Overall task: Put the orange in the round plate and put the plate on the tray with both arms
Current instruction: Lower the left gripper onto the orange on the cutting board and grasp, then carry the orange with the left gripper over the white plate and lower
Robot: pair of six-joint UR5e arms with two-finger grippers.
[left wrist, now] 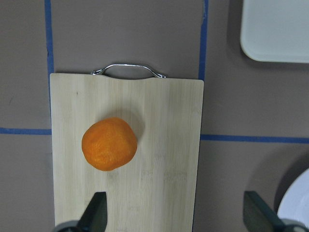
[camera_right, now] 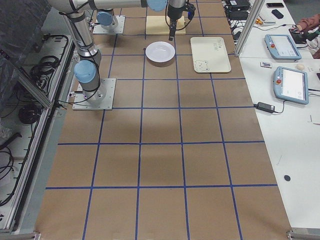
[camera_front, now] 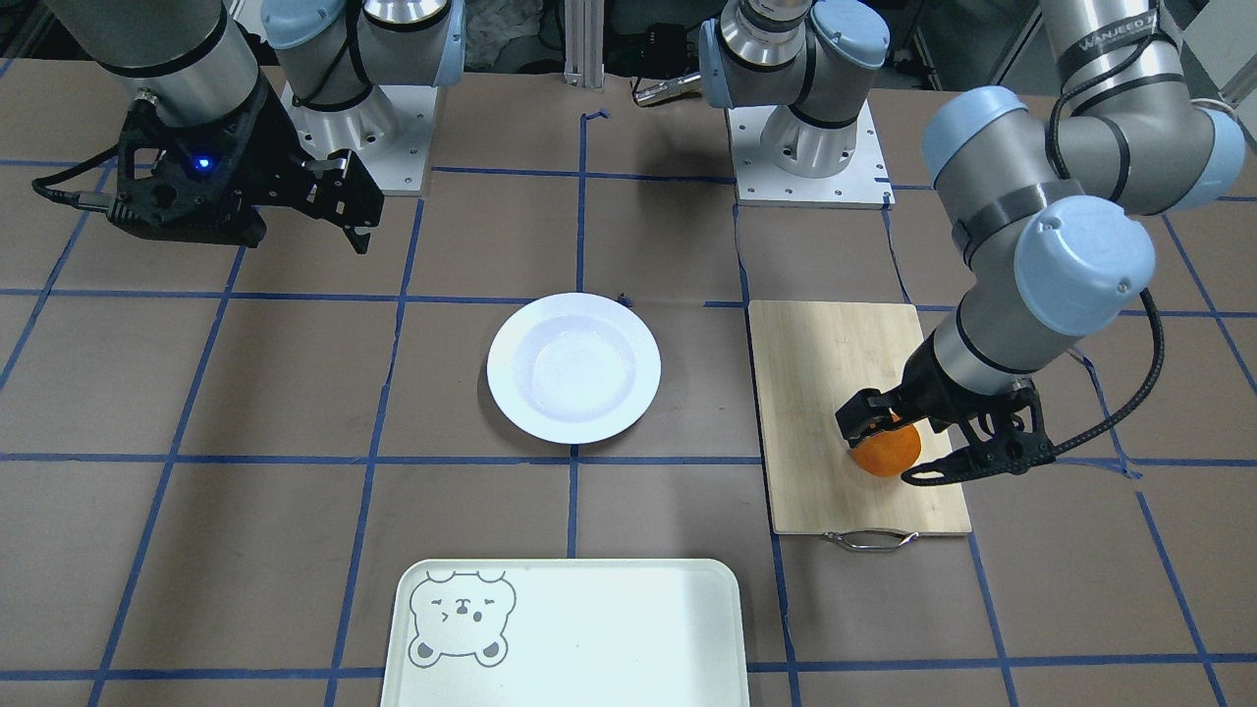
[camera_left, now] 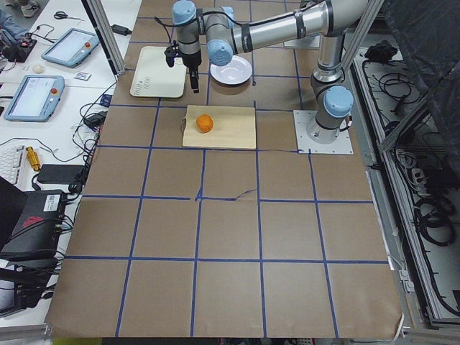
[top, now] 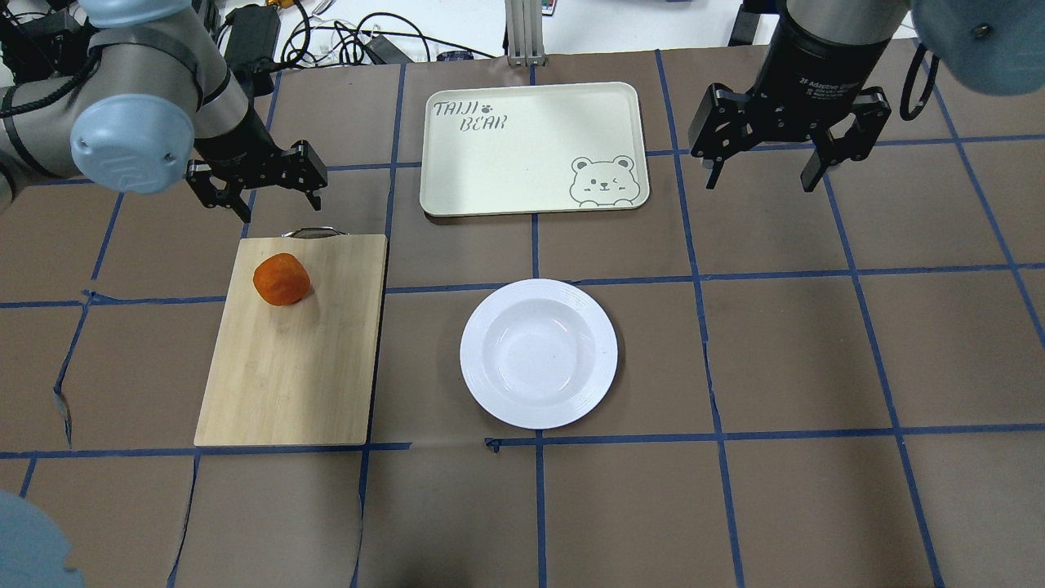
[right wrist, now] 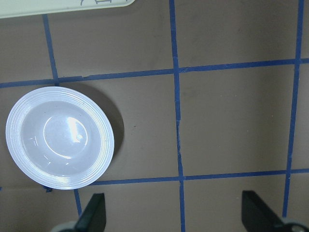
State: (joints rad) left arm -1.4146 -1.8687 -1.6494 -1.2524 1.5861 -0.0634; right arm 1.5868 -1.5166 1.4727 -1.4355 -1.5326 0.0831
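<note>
The orange (top: 281,279) rests on the far part of a bamboo cutting board (top: 302,351), near its metal handle. My left gripper (top: 257,184) hangs open high above the board's handle end, apart from the orange; in the left wrist view the orange (left wrist: 109,144) lies below and ahead of the spread fingers (left wrist: 96,210). The white round plate (top: 539,353) lies bare at the table's middle. Behind it lies the cream tray (top: 522,147) with a bear face. My right gripper (top: 763,175) hovers open to the right of the tray, holding nothing.
The cutting board (camera_front: 835,393) lies between the left arm's base and the table's far edge. Blue tape lines grid the brown table. Cables and tablets lie on side desks beyond the table edge (camera_left: 43,93).
</note>
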